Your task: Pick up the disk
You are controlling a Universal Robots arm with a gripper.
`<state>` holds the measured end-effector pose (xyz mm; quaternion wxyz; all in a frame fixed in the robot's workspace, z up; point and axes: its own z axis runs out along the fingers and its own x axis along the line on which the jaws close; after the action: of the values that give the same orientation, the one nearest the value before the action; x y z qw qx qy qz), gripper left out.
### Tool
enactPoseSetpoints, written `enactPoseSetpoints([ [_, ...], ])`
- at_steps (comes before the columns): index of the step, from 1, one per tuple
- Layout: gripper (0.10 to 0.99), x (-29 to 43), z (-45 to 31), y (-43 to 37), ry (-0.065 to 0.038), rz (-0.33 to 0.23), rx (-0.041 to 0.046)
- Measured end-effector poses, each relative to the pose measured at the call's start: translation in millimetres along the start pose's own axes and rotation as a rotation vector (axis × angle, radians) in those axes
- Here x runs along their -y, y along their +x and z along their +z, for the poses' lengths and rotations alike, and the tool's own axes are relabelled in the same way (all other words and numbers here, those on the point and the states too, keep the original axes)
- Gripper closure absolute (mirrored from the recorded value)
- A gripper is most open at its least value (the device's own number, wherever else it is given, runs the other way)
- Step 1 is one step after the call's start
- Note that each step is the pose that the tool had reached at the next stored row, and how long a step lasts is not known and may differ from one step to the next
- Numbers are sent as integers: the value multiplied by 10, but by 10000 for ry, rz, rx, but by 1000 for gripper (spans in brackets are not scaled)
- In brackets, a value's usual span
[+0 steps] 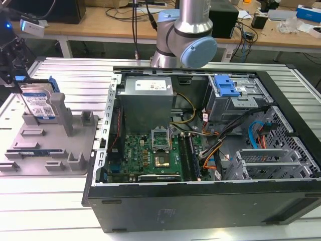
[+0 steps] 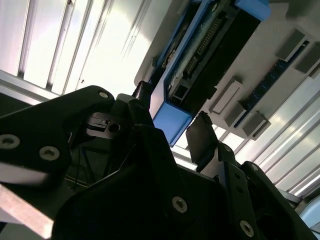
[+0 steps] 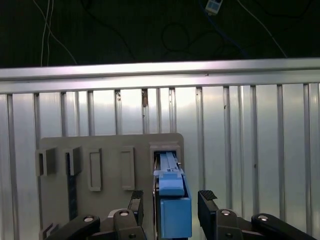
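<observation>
Exterior view: the disk (image 1: 38, 104) is standing on edge in a slot of the grey holder (image 1: 75, 131), at the exterior view's left, just beside the open case (image 1: 200, 206).
Disk: its printed face is turning toward this camera, and a blue rail (image 1: 54, 85) is showing at its upper corner.
Gripper: the gripper (image 1: 19, 84) is hanging right at the disk's top edge, at the far end from the arm (image 1: 193, 30), whose grey column is rising behind the case.
Table: the holder is sitting on a slatted metal table (image 1: 65, 70).
First wrist view: the gripper (image 3: 170, 198) is straddling the disk (image 3: 172, 210). Its fingers (image 3: 136, 199) are standing spread, one on each side of the blue-railed edge, not pinching it.
Second wrist view: the gripper (image 2: 172, 116) is showing the same straddle. Light is coming through between one finger (image 2: 201, 132) and the rail (image 2: 172, 122). I cannot tell whether the other finger is touching the disk (image 2: 200, 55).
Holder: its grey slots (image 3: 105, 160) are lying beside the disk in both wrist views.
</observation>
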<state>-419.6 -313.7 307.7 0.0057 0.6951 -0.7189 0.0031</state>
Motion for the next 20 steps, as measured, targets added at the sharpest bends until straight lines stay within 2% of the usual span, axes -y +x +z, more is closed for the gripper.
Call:
enactPoseSetpoints([
  [11,529,-1,65,-1,0,0,-2],
  [12,541,-1,70,-1,-1,0,-3],
  [13,616,-1,73,-1,-1,0,-3],
  [20,616,0,84,0,1,8,-2],
])
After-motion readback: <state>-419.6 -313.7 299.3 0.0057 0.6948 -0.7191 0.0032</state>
